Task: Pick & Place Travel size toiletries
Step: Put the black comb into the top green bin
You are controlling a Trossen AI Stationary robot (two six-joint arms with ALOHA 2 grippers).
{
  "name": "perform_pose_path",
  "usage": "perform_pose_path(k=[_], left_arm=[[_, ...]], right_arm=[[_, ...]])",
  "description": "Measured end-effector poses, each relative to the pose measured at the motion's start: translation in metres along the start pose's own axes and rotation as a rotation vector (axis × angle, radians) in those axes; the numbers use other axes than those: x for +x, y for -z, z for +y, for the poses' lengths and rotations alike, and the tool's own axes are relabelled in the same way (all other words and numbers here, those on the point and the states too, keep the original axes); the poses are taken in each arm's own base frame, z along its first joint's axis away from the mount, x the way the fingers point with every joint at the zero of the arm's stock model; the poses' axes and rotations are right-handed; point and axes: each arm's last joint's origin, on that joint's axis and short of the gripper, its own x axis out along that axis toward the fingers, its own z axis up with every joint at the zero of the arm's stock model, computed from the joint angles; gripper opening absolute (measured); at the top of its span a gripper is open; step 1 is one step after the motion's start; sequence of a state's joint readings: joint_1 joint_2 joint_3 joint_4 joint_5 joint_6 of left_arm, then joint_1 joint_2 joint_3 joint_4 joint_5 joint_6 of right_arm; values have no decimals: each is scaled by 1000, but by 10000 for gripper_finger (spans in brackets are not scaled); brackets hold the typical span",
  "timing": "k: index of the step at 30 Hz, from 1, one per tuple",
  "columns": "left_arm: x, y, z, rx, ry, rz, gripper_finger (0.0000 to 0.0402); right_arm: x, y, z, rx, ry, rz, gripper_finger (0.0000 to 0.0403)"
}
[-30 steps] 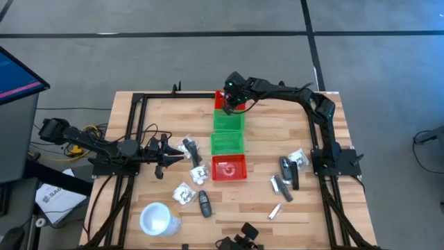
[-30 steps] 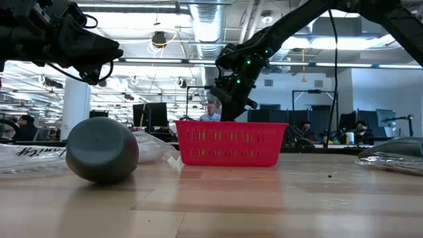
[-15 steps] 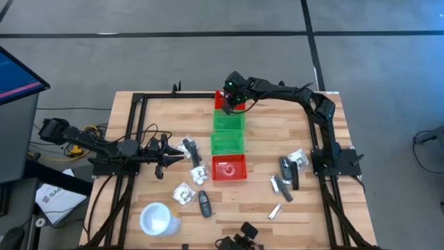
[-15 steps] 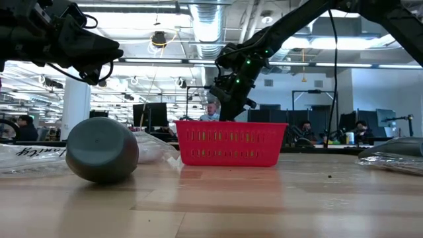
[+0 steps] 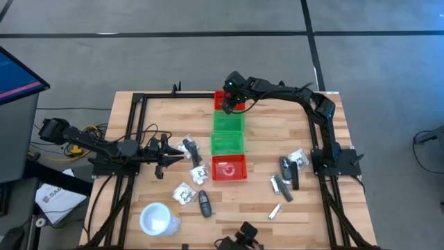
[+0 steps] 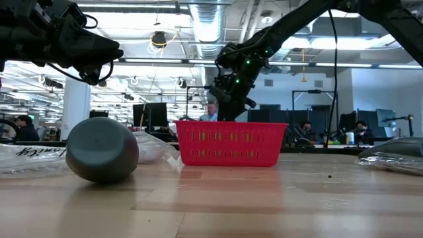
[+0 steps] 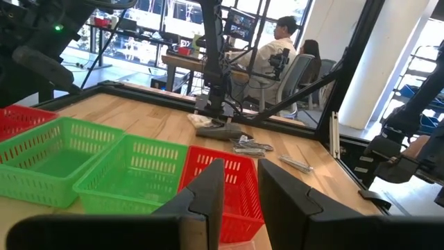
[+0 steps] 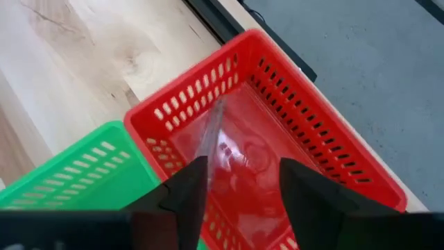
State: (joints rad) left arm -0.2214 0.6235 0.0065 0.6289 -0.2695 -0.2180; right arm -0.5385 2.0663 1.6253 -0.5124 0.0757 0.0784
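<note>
My right gripper (image 5: pixel 232 97) hangs open over the far red bin (image 5: pixel 220 103), its fingers slanting down at it; in its wrist view the gripper (image 8: pixel 239 198) stands above a clear crinkly packet (image 8: pixel 214 139) that lies inside this bin (image 8: pixel 277 90), apart from the fingers. More toiletries lie on the wood: packets (image 5: pixel 189 147) (image 5: pixel 184 194), a black oblong piece (image 5: pixel 205 204), black pieces (image 5: pixel 287 169) and a silver tube (image 5: pixel 275 210). My left gripper (image 5: pixel 168 154) waits level near the left side, its fingers (image 7: pixel 208 198) a little apart with nothing between them.
A row of bins runs down the table's middle: far red, two green (image 5: pixel 227 122) (image 5: pixel 227 143), near red (image 5: pixel 229 169). A white cup (image 5: pixel 158 219) lies near the front left. Black frame rails (image 5: pixel 132 139) edge both sides. People sit in the room beyond.
</note>
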Motion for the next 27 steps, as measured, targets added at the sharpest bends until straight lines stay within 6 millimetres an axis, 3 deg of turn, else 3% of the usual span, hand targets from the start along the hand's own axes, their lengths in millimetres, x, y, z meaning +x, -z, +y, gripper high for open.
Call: perform_pose_path(k=[7,13,27], left_arm=[[0,0,0,0,0,1,82],[0,0,2,-2,-58,-10,82],[14,28,39,-116,-390,187,96]], right_arm=[[-1,-3,13,-18,-21,-47,198],[-4,1,40,-70,-58,-39,199],[-47,13,114,-250,-169,-61,177]])
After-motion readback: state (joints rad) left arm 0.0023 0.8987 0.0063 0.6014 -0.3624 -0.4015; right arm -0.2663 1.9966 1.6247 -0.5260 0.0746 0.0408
